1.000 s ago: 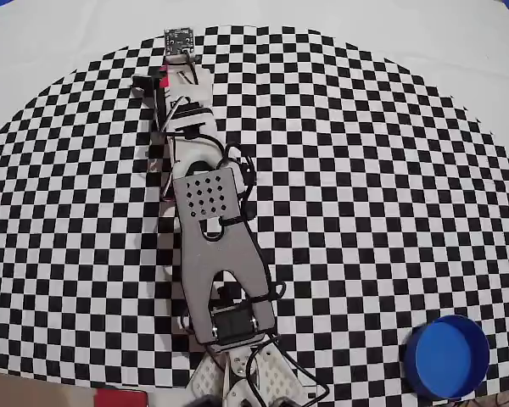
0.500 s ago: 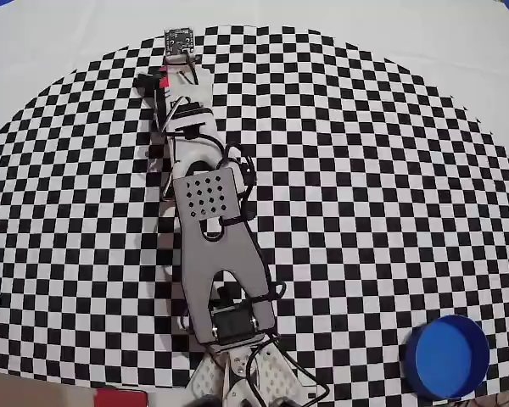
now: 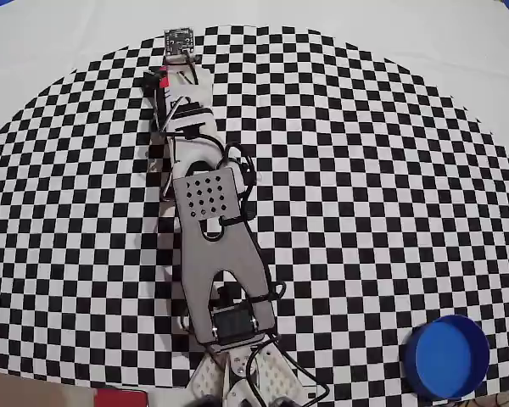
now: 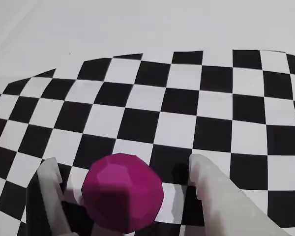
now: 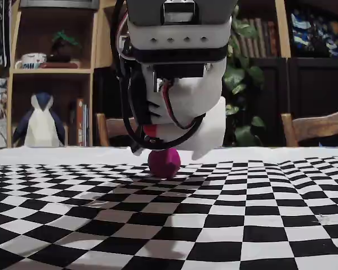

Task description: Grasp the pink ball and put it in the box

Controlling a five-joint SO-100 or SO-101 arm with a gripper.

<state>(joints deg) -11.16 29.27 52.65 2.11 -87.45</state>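
Checkered black-and-white cloth [image 3: 365, 170] over the table, bookshelves [image 5: 50, 67] and a toy penguin [image 5: 42, 124] behind in the fixed view. Pink ball [image 4: 123, 191] low in the wrist frame, on the cloth between the pale fingers [image 4: 221, 196], gaps visible on both sides. Gripper [image 4: 125, 169] about half open around it, not closed. Blue box [image 3: 447, 357] at lower right of the overhead frame, well apart from the ball [image 5: 164, 162].
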